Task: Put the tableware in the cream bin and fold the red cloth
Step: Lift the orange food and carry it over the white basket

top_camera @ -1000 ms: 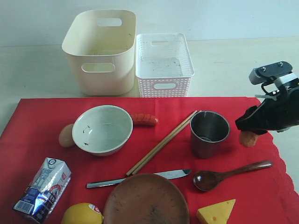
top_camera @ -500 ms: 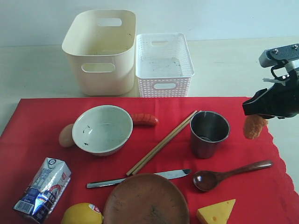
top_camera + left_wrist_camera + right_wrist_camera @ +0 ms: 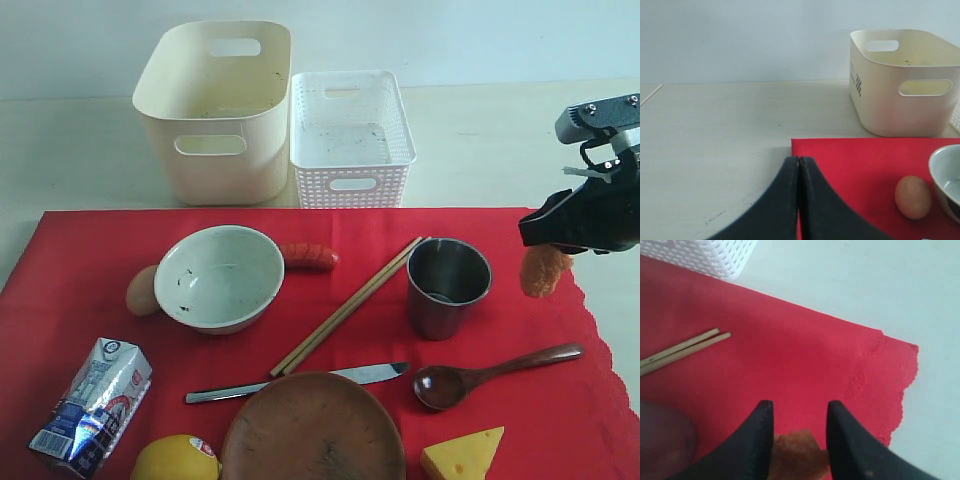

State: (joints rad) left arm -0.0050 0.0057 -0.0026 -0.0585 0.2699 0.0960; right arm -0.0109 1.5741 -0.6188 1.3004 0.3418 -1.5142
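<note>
The right hand [image 3: 545, 243] is pinching an orange-brown crumbly food chunk [image 3: 543, 272] over the right edge of the scalloped bright red cloth [image 3: 120, 240]. Closest on the cloth is the steel cup [image 3: 449, 286], with the dark wooden spoon [image 3: 495, 368] in front of it. The tall cream plastic bin [image 3: 215, 110] sits on the pale surface [image 3: 480, 140] behind the cloth's back edge. The left hand [image 3: 799, 170] is pressed shut near the cloth's back left corner.

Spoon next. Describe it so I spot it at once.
Start at the red cloth. On its right side, between the steel cup and the cheese, lies the spoon. It is dark wood, unlike the metal knife left of it.
</note>
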